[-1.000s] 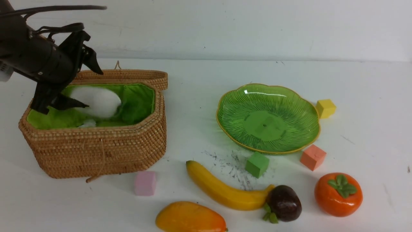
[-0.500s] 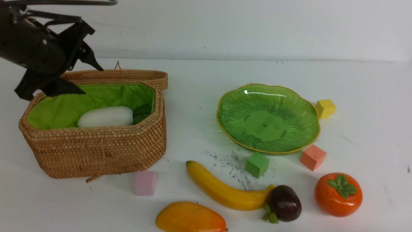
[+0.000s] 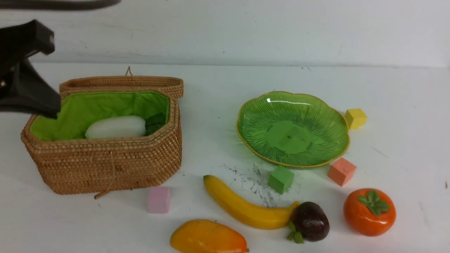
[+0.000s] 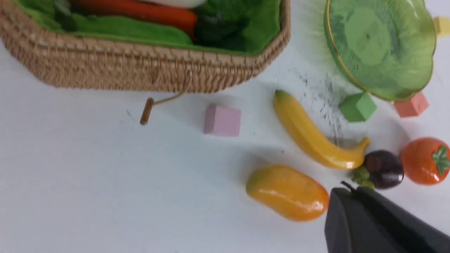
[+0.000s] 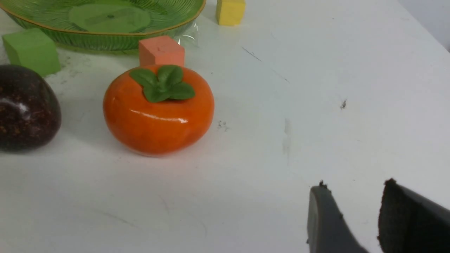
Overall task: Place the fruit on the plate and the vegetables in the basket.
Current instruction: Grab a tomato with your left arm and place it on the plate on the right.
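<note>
The left end effector (image 4: pixel 351 198) is shut. In the left wrist view it is a single dark wedge with no gap between the jaws and nothing clamped in them. In the front view it is a blurred black shape (image 3: pixel 33 95) at the far left, raised above the left end of the basket (image 3: pixel 105 158) and cut off by the picture's edge. The right end effector (image 5: pixel 355 191) shows only in its own wrist view. Its two fingers stand partly apart over bare desk (image 5: pixel 316 88), empty and touching nothing, their bases cut off by the picture's edge.

The basket stands open on the left of the desk, its lid (image 3: pixel 123 82) behind it. The white radish (image 3: pixel 116 127) lies on the green lining, its lower part hidden by the front wall and its dark leaves (image 3: pixel 154 123) toward the right end. The carrot (image 4: pixel 140 12) shows only from the left wrist, cut off at the picture's top. The pale green piece (image 4: pixel 123 30) beside it is hard to tell from the lining.

All the fruit lies on the desk, off the plate (image 3: pixel 316 116). The banana (image 3: pixel 242 207) has its stem end just beside the dark purple-brown fruit (image 3: pixel 311 221). The persimmon (image 3: pixel 369 212) sits to the right, and the mango (image 3: pixel 207 240) is nearest the camera, clipped by the lower edge. A green cube (image 3: pixel 280 179) and a salmon cube (image 3: pixel 341 171) sit at the plate's near rim, a yellow cube (image 3: pixel 355 118) is at its right, and a pink cube (image 3: pixel 159 199) lies near the basket.
</note>
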Action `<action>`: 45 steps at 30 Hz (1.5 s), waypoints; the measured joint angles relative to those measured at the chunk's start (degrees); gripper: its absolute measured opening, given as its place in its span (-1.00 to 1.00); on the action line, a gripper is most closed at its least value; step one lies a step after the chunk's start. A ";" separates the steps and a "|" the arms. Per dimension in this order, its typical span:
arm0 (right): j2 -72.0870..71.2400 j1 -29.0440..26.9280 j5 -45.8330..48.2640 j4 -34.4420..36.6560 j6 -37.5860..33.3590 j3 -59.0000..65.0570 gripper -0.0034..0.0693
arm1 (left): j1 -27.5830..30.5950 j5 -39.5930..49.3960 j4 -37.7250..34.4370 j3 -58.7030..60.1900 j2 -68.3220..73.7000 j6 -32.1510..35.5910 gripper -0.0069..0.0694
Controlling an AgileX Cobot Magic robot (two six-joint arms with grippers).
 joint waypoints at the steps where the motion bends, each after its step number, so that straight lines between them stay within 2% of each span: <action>1: 0.00 0.00 0.00 0.00 0.00 0.00 -0.24 | 0.00 0.07 -0.08 1.35 -1.49 0.13 -0.85; 13: 0.00 0.00 0.00 0.00 0.00 0.00 -0.24 | 0.00 -6.60 -1.13 20.61 -23.82 4.43 -0.85; 39: 0.00 0.00 0.00 0.00 0.00 0.00 -0.24 | 0.00 -8.24 -0.99 22.17 -25.23 4.43 -0.85; 42: 0.00 0.00 0.00 0.00 0.00 0.00 -0.24 | 0.00 -10.44 -0.24 22.22 -25.23 4.43 -0.85; 45: 0.00 0.00 0.00 0.00 0.00 0.00 -0.24 | 0.00 -16.48 1.91 22.90 -26.16 4.43 -0.85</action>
